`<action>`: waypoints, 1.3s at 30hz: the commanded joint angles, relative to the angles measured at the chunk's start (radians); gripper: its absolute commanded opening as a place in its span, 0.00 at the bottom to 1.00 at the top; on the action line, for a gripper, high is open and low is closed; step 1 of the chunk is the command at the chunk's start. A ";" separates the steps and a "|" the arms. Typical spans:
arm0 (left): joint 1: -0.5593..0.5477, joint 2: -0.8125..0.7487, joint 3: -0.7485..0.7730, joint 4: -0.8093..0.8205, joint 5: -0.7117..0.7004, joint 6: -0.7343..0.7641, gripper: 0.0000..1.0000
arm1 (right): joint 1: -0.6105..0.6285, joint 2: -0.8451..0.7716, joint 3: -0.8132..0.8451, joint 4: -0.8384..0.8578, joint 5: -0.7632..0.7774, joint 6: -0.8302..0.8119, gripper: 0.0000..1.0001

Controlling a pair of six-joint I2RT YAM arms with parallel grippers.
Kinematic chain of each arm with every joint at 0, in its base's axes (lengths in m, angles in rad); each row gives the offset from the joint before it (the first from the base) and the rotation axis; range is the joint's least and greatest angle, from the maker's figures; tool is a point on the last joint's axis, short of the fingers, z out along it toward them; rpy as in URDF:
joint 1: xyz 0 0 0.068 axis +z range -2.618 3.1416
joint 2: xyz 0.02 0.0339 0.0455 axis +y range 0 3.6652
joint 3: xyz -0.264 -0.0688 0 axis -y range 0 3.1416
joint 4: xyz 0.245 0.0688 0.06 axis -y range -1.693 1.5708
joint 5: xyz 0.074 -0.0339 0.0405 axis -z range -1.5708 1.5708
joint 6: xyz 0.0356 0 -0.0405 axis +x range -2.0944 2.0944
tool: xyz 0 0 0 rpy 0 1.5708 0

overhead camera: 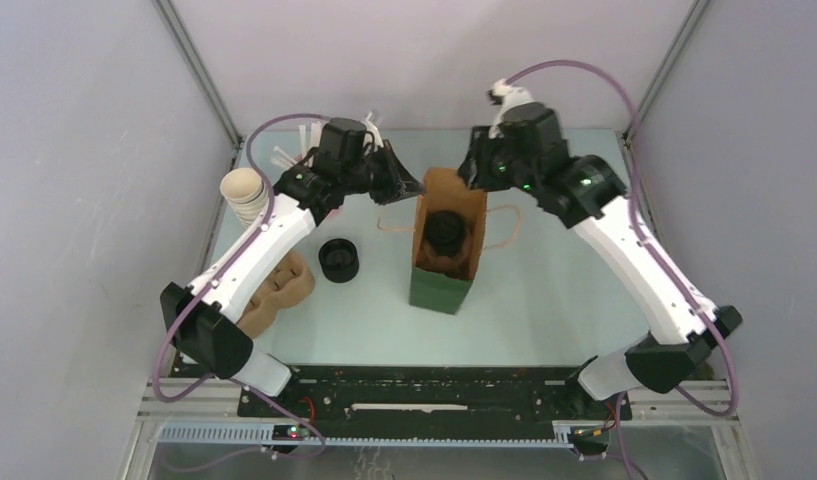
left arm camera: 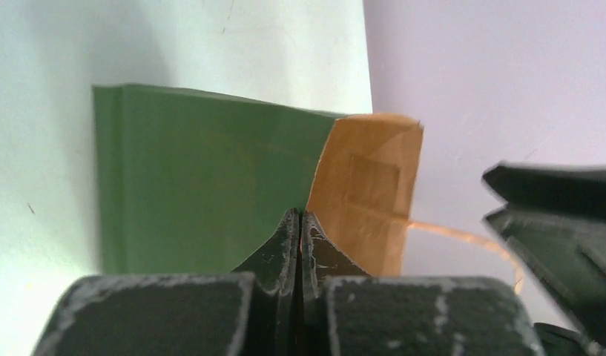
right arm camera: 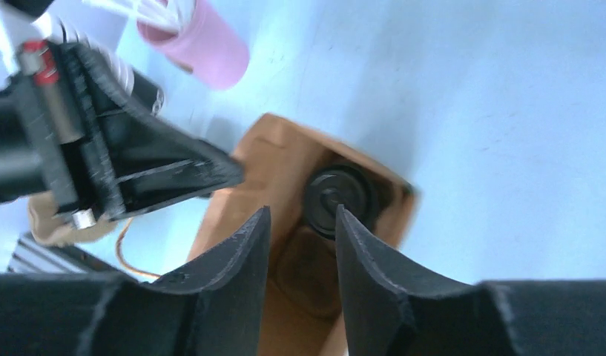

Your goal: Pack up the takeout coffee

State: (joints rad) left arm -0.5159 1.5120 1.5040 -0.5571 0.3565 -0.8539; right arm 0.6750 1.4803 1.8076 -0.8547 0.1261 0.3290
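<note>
Left pincer is right up close, fingers pressed tight together, tip at the top left edge of the bag. Can't tell if any paper is pinched. Left arm reaches far out & bends in twd the bag. Right arm reaches far too, wrist tipped down over the bag top. Right pincer is spread, holding nothing, just above the opening. Cup sits down inside the bag, upright, dark w/ a round black lid. Bag stands on the bench, green outside, brown inside.
</note>
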 commanded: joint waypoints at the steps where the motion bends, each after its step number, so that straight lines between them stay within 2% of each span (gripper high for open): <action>1: -0.036 -0.108 0.105 0.037 -0.109 0.141 0.00 | -0.106 -0.138 0.058 0.001 -0.038 0.007 0.50; 5: -0.059 -0.127 0.083 0.091 -0.124 0.175 0.00 | -0.127 -0.212 -0.012 0.083 -0.186 0.056 0.60; 10: -0.066 -0.127 0.071 0.113 -0.126 0.199 0.00 | -0.132 -0.264 -0.098 0.138 -0.191 0.114 0.61; 16: -0.072 -0.148 0.038 0.135 -0.121 0.203 0.00 | -0.153 -0.276 -0.143 0.121 -0.217 0.119 0.61; 20: -0.078 -0.153 0.010 0.161 -0.104 0.182 0.00 | -0.153 -0.295 -0.183 0.134 -0.208 0.129 0.62; 24: -0.078 -0.104 0.031 0.164 -0.053 0.100 0.00 | -0.157 -0.296 -0.171 0.123 -0.180 0.124 0.62; 29: -0.065 0.002 0.062 0.057 -0.015 0.021 0.00 | -0.188 -0.296 -0.148 0.093 -0.156 0.122 0.62; 34: -0.043 0.106 0.215 -0.103 -0.025 0.038 0.00 | -0.203 -0.310 -0.124 0.064 -0.139 0.111 0.62; 36: -0.027 0.119 0.258 -0.140 -0.044 0.043 0.11 | -0.206 -0.318 -0.122 0.056 -0.130 0.108 0.62; 39: 0.001 0.139 0.340 -0.236 -0.076 0.080 0.41 | -0.212 -0.329 -0.121 0.048 -0.126 0.099 0.62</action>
State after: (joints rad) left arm -0.5491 1.6657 1.7008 -0.6613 0.3138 -0.8062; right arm 0.4744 1.1934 1.6424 -0.7967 -0.0231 0.4362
